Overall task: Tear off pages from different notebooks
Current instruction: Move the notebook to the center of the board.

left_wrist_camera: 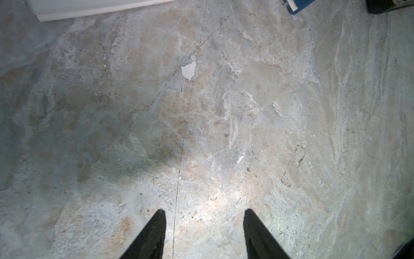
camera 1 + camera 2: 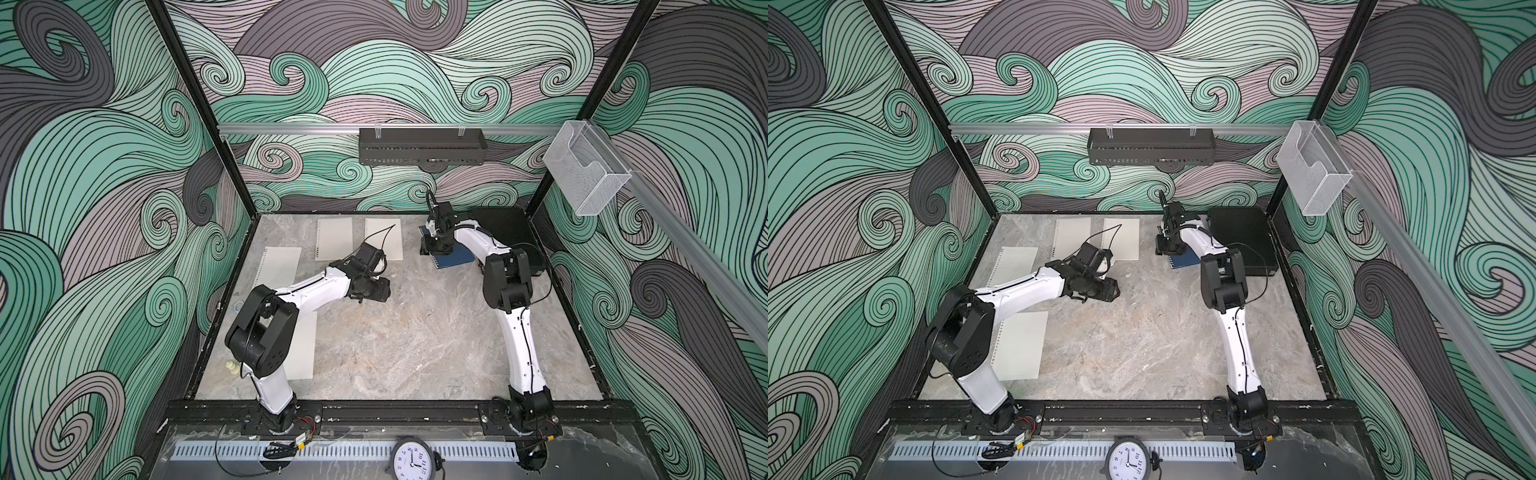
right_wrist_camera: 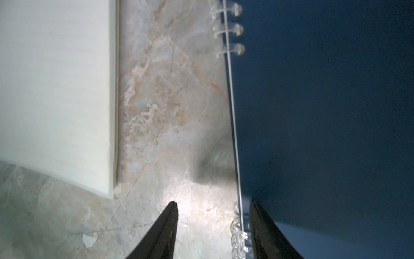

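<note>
The dark blue notebook (image 2: 457,259) (image 3: 324,112) lies at the back right of the table. My right gripper (image 2: 434,249) (image 3: 213,204) is open and low over the notebook's clear spiral edge (image 3: 238,29). One finger is over the blue cover, the other over bare table, and the wire lies between them. A thick pale pad (image 2: 384,241) (image 3: 56,89) lies just left of the blue notebook. Further left lie a cream sheet (image 2: 334,239), a white lined sheet (image 2: 282,266) and a larger cream sheet (image 2: 301,349), each with a punched edge. My left gripper (image 2: 384,289) (image 1: 203,210) is open over bare marble, holding nothing.
A flat black hard case (image 2: 507,232) lies at the back right corner, partly under the right arm. A small white chip shows in the marble ahead of the left gripper. Patterned walls close in the table on three sides, and a clock (image 2: 413,459) stands in front.
</note>
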`<state>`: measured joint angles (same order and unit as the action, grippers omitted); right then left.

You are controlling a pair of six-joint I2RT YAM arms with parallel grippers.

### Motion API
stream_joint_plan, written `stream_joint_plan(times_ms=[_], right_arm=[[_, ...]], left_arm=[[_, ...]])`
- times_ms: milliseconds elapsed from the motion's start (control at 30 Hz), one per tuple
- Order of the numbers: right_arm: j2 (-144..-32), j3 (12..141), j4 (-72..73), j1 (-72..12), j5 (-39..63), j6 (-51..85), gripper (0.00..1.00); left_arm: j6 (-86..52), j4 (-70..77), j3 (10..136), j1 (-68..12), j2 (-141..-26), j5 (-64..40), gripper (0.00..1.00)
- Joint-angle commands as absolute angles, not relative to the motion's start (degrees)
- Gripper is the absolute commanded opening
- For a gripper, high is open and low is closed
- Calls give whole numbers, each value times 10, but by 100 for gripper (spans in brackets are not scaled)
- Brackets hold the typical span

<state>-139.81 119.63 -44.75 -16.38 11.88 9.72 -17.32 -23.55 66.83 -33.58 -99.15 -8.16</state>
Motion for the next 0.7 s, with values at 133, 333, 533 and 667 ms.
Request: stream_joint_plan(times_ms=[133, 333, 533, 667], right_arm=[[-1288, 1017, -372, -190, 157, 144, 53], [-1221, 943, -344, -194, 119, 156, 55], [-1214, 968, -367, -173, 76, 133, 63], [-1239, 1011, -396, -156, 49, 106, 71]], left_arm=[[-163, -251, 699, -343, -997, -86, 56], [-160, -255, 710, -345, -1009, -95, 56], [-170, -254, 717, -349, -1019, -100, 56], [-189, -263, 730, -350, -1037, -92, 56]])
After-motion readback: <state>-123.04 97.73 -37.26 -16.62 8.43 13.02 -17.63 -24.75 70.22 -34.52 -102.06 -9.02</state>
